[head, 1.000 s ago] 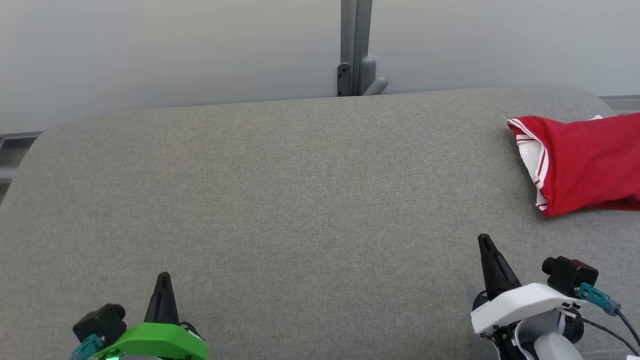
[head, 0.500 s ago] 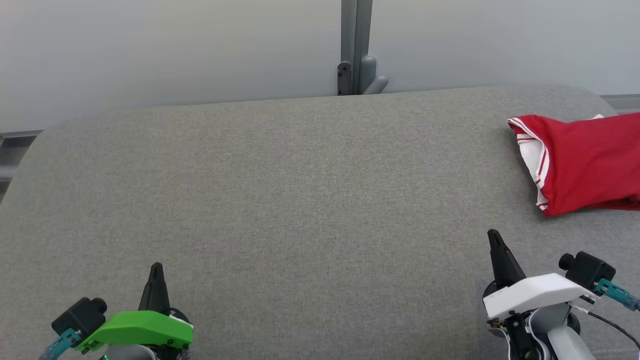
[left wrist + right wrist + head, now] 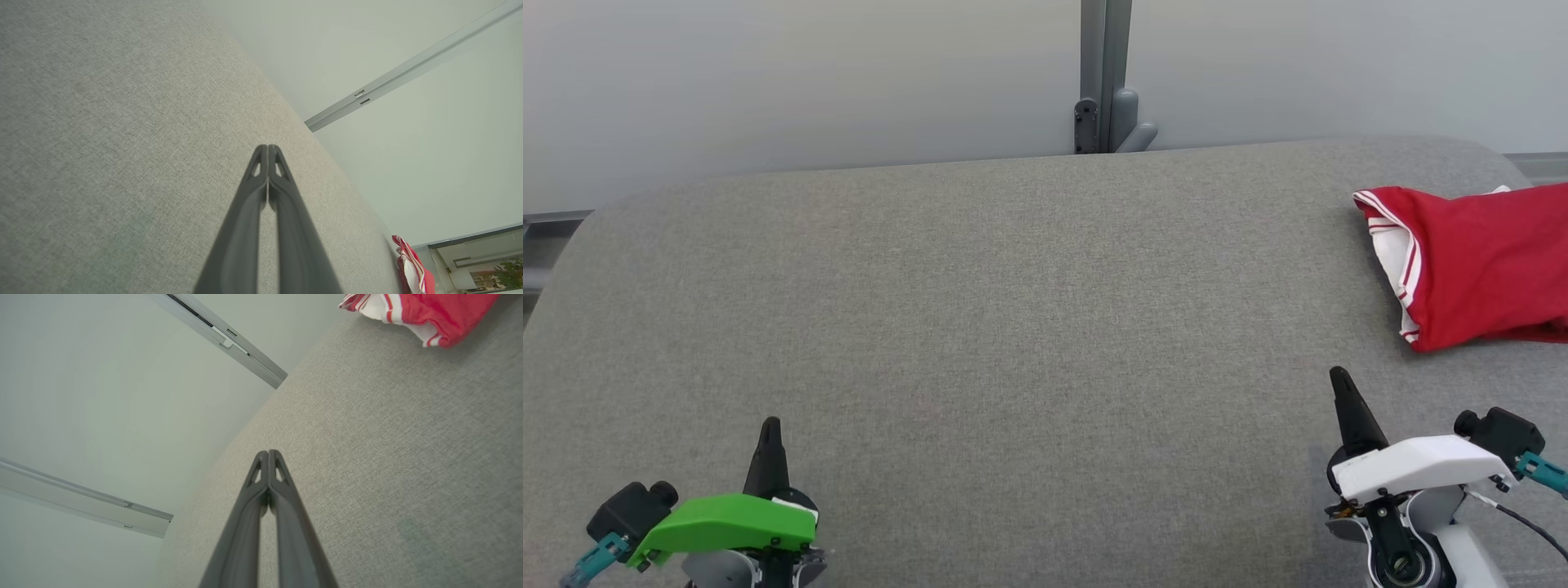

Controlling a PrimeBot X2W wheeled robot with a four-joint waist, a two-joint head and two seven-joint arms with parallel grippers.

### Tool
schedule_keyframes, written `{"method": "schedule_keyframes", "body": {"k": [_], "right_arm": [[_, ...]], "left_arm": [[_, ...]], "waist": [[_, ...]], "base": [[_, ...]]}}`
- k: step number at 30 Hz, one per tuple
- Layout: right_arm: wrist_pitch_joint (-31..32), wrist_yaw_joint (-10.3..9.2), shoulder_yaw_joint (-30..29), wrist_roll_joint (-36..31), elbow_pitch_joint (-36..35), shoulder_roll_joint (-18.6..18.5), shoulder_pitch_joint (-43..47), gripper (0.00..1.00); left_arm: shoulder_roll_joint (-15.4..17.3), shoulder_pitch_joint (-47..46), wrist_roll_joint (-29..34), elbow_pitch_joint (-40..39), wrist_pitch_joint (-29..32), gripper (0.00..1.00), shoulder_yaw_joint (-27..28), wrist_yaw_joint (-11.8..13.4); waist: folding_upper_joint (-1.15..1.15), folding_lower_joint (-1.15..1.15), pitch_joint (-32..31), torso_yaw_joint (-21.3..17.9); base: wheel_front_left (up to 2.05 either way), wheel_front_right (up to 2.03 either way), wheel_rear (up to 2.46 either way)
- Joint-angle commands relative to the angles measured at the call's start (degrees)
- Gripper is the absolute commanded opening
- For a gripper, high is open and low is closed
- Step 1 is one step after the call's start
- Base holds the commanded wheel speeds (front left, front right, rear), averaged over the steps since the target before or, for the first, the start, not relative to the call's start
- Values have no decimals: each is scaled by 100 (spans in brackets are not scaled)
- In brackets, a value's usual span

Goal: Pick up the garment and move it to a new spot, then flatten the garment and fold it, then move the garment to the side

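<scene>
Both arms have drifted outward over the last second: left gripper (image 3: pixel 770 426) has slid toward the left, right gripper (image 3: pixel 1339 377) toward the right. Garment and camera haven't shifted.

Head view: red garment (image 3: pixel 1478 261) with white striped trim lies at the far right of the grey fabric bench (image 3: pixel 1013 327), partly cut off by the frame edge. It looks compact, with one straight edge. It could be folded or just bunched; can't tell from here. The right gripper sits nearer it but is well apart and not touching. The left gripper is across the bench, far from it. Both sit low at the near edge with fingers pointing away from the robot, which reads as a parked, out-of-the-way pose and not a reach. A grey wall post (image 3: pixel 1104 73) stands behind the bench.

Left wrist view: left gripper (image 3: pixel 268 150) has its fingers pressed together tip to tip with nothing between them, over bare bench fabric (image 3: pixel 102 122). A sliver of the garment (image 3: pixel 412 271) shows far off at the bottom right.

Right wrist view: right gripper (image 3: pixel 268 454) is likewise closed and empty. The garment (image 3: pixel 429 310) lies at the top right, ahead and off to one side of the finger line, so it isn't lined up for a grab.

My read: the garment is off to the side and both arms are clear with closed tips. That's either the end state after the move aside, or idle before the first pick. If it's a pick, the right arm is the obvious one, and it must open and swing toward the trim edge.
</scene>
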Motion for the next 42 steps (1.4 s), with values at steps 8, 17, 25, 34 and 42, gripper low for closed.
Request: {"method": "schedule_keyframes", "body": {"k": [8,17,25,34,42], "right_arm": [[142,-1,-115,605,-5,-38,-208,0],[294,-1,-220,1195,31,-38,-275,0],[406,-1,-302,1630,59,-37,-319,0],[515,-1,-376,2037,86,-33,-361,0],[616,-1,-451,2417,113,-29,-393,0]], "left_arm": [[21,-258,-599,-31,166,0,132,-106],[22,-347,-1185,-17,335,0,240,-193],[23,-408,-1599,-6,454,0,317,-245],[23,-474,-1983,4,565,0,392,-296],[24,-531,-2353,15,672,0,457,-347]], "waist": [[0,0,11,3],[0,0,24,6],[0,0,35,9],[0,0,45,12],[0,0,56,14]], "base": [[0,0,0],[0,0,0],[0,0,0],[0,0,0],[0,0,0]]}}
